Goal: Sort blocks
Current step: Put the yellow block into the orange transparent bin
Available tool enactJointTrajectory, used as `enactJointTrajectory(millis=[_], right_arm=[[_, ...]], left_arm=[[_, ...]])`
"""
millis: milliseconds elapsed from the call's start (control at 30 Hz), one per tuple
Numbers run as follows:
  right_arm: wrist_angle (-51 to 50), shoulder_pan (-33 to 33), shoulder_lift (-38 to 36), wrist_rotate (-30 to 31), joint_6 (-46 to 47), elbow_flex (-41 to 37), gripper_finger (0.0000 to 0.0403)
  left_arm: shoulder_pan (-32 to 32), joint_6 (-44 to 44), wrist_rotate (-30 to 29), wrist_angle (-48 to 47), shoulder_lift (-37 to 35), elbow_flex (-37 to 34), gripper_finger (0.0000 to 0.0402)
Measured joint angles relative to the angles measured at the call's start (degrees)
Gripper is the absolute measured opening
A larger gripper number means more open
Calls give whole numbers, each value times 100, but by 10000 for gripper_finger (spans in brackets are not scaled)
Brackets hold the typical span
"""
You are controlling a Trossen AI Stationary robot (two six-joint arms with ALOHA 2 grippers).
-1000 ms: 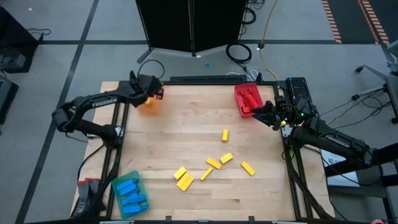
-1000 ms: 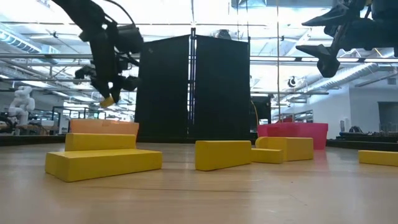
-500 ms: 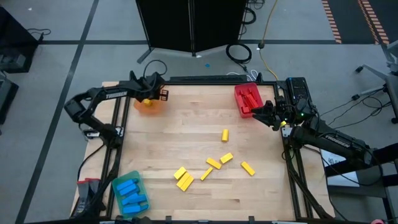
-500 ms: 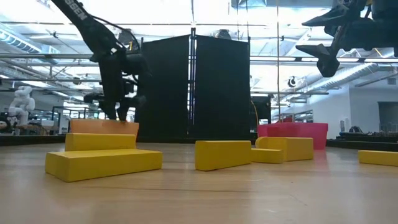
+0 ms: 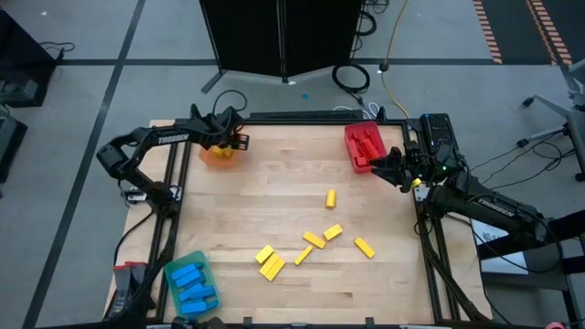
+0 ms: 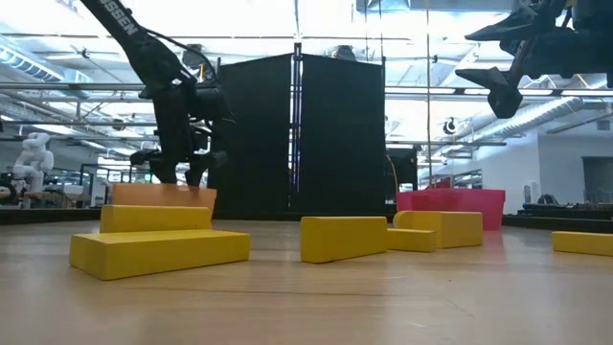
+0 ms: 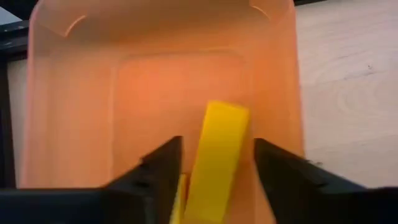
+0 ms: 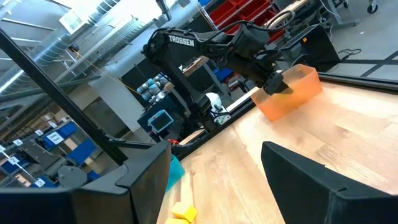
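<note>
Hovering over the orange tray (image 5: 220, 153), the left gripper (image 5: 219, 144) sits at the far left corner of the table (image 5: 274, 192), its fingers (image 7: 158, 168) reaching down into the tray. In the left wrist view a yellow block (image 7: 217, 158) stands between the two dark fingers with the tray floor behind it; a narrow gap seems to show on each side of the block, though the angle is too steep to say whether the pads touch it, so whether the block is pinched or free cannot be told. A sliver of a second yellow piece (image 7: 180, 190) shows just beside it, low in the tray.

Across the table from the orange tray, the right gripper (image 5: 377, 166) hangs raised just beside the red tray (image 5: 364, 146), which holds red blocks (image 5: 369, 151). Its fingers (image 8: 311, 174) are spread wide with nothing between them.

Well apart from the orange tray, toward the middle and near side of the table, loose yellow blocks (image 5: 315, 242) lie scattered: one lone block (image 5: 330, 197) is nearest the red tray, and a cluster lies beyond it. In the low view several of these (image 6: 158, 251) rest flat on the wood, one stacked on another. At the near left corner, far from the orange tray along the same table edge, a green tray (image 5: 191, 282) holds blue blocks (image 5: 194, 285).
</note>
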Motion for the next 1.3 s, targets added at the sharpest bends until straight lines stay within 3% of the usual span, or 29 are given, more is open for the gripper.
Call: enactJointTrajectory(millis=[100, 167, 333, 500, 667, 900, 1067, 1133, 1300], right_arm=[[0, 0, -2, 9, 0, 0, 249], [0, 0, -1, 24, 0, 0, 249], [50, 1, -2, 197, 72, 0, 249], [48, 1, -2, 308, 52, 0, 249], [46, 0, -2, 319, 42, 0, 249], [31, -1, -2, 637, -112, 0, 249], [-4, -2, -2, 783, -133, 0, 249], [-9, -2, -2, 781, -148, 0, 249], [-9, 0, -2, 775, -138, 0, 249]], left_arm=[[0, -2, -54, 0, 0, 0, 257], [0, -4, -61, -10, -4, 5, 271], [-29, 103, 266, -475, -172, 428, 273], [-306, 473, 393, -732, -579, 1280, 272], [-828, 394, 600, -78, -782, 2088, 273], [-1857, 2643, 739, 1048, -476, 2369, 273], [-2362, 3291, 873, 1651, -58, 2371, 273], [-2487, 3008, 885, 2018, 166, 2371, 273], [-2608, 559, 924, 2826, 749, 2396, 273]])
